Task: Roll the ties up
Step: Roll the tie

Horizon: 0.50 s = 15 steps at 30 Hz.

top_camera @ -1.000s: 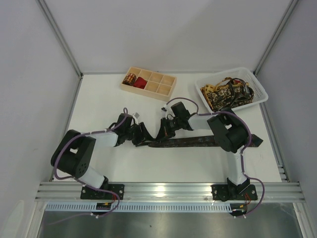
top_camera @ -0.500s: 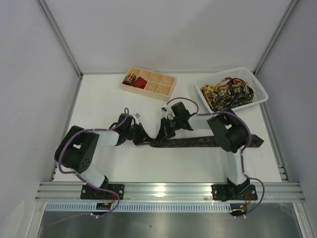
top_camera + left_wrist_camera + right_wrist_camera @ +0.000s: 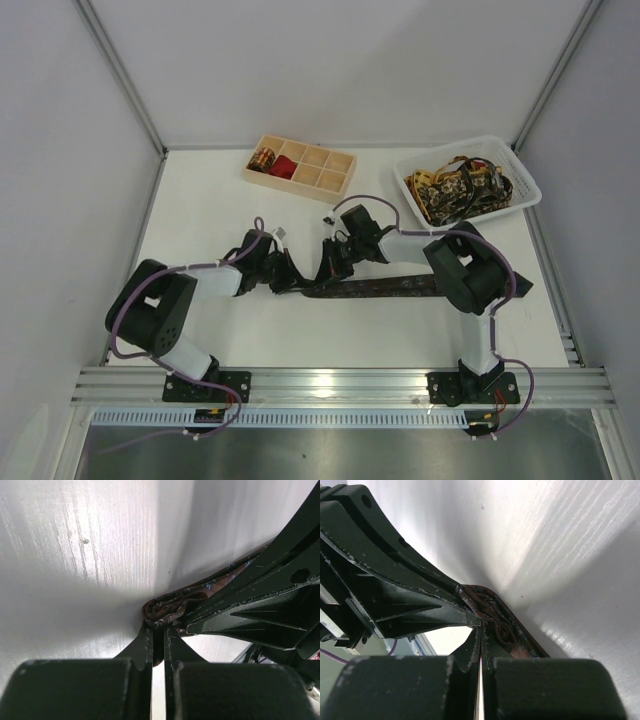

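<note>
A dark brown tie (image 3: 390, 287) with a faint pattern lies flat on the surface, stretching in a long strip rightward from the right tool (image 3: 328, 272). Its left end is folded back into a small loose curl, nipped in the closed tips of the left tool (image 3: 284, 284) and touching the right tool's tips. Well beyond both tools lie a small gold-and-dark coil (image 3: 263, 158), a red coil (image 3: 283, 168) beside it, and a tangled heap of gold-and-black ties (image 3: 462, 188).
</note>
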### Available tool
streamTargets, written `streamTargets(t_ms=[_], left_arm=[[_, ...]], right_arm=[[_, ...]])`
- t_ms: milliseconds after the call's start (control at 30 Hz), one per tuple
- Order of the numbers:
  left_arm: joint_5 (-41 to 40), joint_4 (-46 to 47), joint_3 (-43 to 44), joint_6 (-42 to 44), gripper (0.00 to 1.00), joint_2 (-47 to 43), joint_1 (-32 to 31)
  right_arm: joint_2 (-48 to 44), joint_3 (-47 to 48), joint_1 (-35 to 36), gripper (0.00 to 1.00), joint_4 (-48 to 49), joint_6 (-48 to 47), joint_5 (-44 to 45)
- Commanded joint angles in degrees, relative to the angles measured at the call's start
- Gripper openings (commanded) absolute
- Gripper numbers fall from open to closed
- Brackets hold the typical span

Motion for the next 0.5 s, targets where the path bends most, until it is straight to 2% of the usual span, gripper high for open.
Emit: streamTargets(t_ms=[0, 200, 467], left_arm=[[-5.4, -4.4, 0.1, 3.4, 0.00, -0.9, -0.4], [-6.2, -5.8, 1.0, 4.6, 0.00, -2.1, -0.5], [-10.7, -14.8, 4.9, 9.7, 0.00, -6.4, -0.5]], right_arm=[[-2.5, -1.2, 0.3, 0.00, -1.2, -1.2, 1.2], [-0.4, -4.7, -0.2, 0.00, 2.0, -1.5, 2.0], [0.9, -4.6, -0.2, 0.00, 2.3, -1.6, 2.0]])
